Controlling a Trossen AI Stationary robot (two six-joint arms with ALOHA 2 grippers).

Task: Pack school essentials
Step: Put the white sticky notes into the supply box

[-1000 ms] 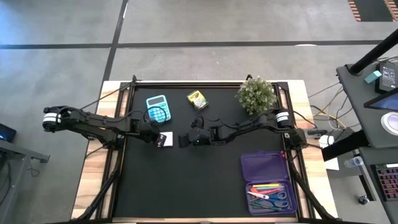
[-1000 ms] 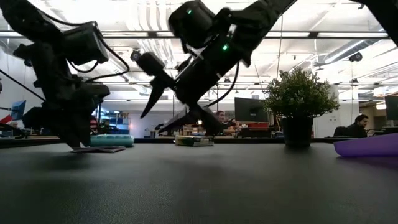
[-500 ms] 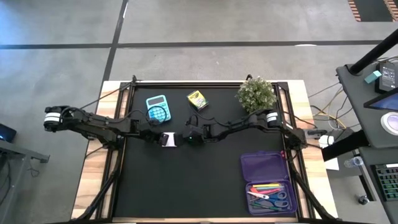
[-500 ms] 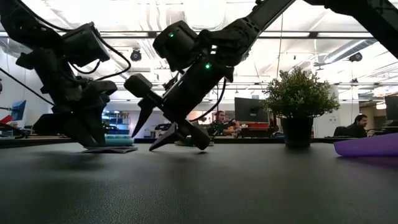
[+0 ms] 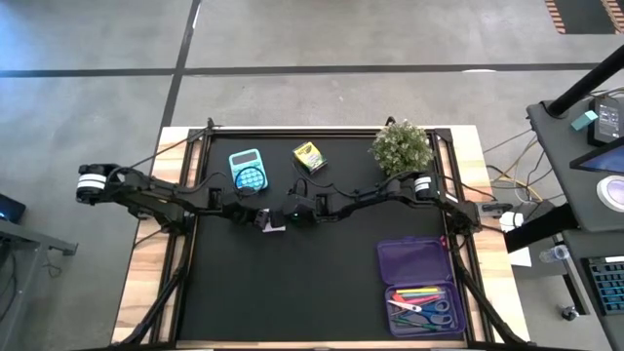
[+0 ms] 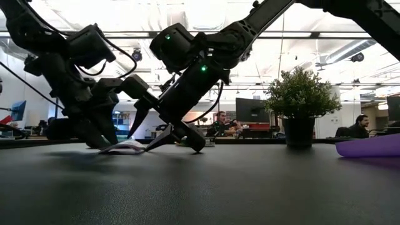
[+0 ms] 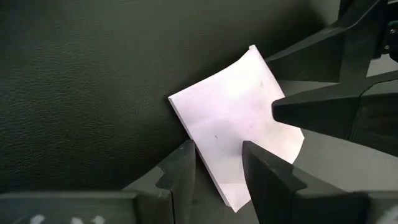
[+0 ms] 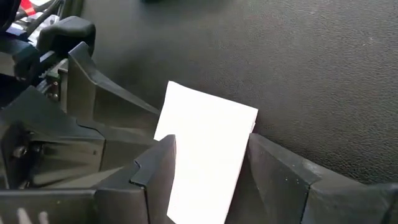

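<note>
The white square note pad (image 5: 274, 224) lies mid-table between both grippers. My left gripper (image 7: 217, 149) comes from the table's left and is shut on the pad's near corner. My right gripper (image 8: 210, 142) comes from the right, open, its fingers standing either side of the pad's opposite end (image 8: 205, 124); whether they touch it, I cannot tell. In the low view the pad (image 6: 125, 148) sits low on the table under both grippers. The yellow crayon box (image 5: 309, 156) rests flat near the far edge. Pens (image 5: 419, 292) and blue-handled scissors (image 5: 426, 308) lie in the purple case. My left gripper pinches the note pad by one corner (image 7: 214, 171) between its two fingers. One finger (image 7: 183, 165) is at the pad's edge and the other finger (image 7: 264, 168) lies over its top face. The fingers slant down from the table's left. The pad stays low on the table.
A teal calculator (image 5: 248, 171) lies beside the crayon box, just beyond the left gripper. The potted plant (image 5: 401, 148) stands at the far right. The open purple case (image 5: 422, 263) sits at the near right corner. Black mat (image 5: 292, 292) stretches bare toward the near edge.
My left gripper has slid the note pad along the table toward the right. My right gripper has moved left and down toward the pad, and its open fingers now stand around the pad's end.
</note>
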